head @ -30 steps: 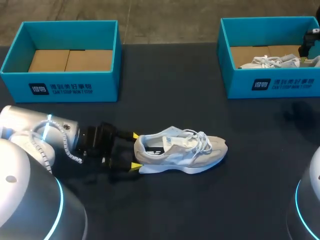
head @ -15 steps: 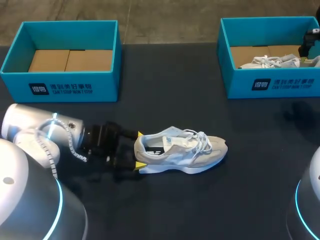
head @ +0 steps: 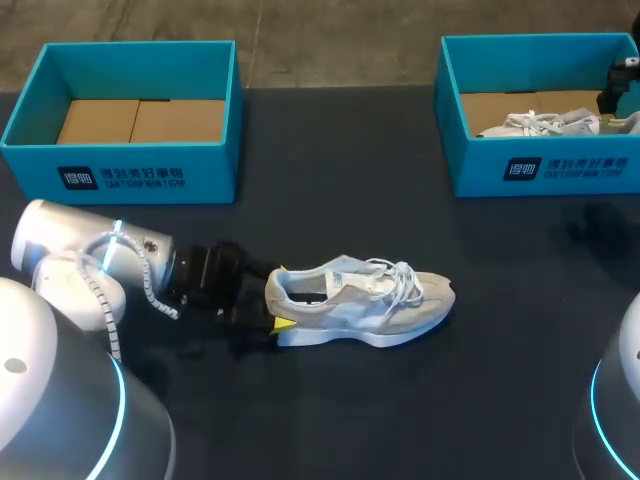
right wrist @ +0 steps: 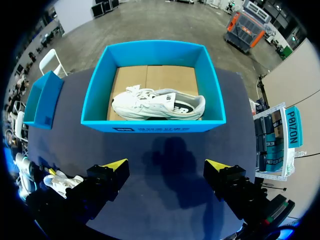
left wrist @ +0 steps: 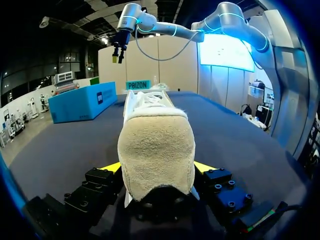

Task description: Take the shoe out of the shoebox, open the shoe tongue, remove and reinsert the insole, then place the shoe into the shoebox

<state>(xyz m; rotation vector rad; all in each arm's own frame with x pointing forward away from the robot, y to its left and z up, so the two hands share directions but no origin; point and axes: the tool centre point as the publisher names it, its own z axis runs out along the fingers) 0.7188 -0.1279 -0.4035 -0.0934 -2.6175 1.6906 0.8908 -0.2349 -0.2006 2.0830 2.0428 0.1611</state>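
While the shoe lies on the table: the shoe (head: 360,300) rests on its sole on the table (head: 420,415), outside both boxes, toe toward my right side and heel toward my left arm.
Left gripper: the left gripper (head: 280,297) lies low and level at the heel. In the left wrist view a yellow tip shows at each side of the suede heel. The contact is partly hidden by the heel's bulge, but the fingers appear clenched on the shoe from both sides.
Right gripper: the right gripper (right wrist: 165,166) hangs above the right shoebox (right wrist: 150,122) with its fingers spread wide, grasping nothing.
Right shoebox: contains a second shoe (right wrist: 157,105) standing on its sole.
Left shoebox: the left shoebox (head: 120,175) stands well apart from the shoe and shows only its cardboard floor.
Step in hand: judged to be anchoring the heel so the tongue (head: 345,265) can be opened.
Method: hold the heel low and centred, near the sole, where the counter is stiff. Apply enough pressure to stop sliding, but not enough to collapse the collar over the insole.
Next move: bring the right gripper across to the laces (head: 398,276) and lift the tongue up and toward the toe, pulling away from the anchored heel.
Risk: a high or off-centre pinch is likely to let the shoe yaw or tip once the tongue is pulled.
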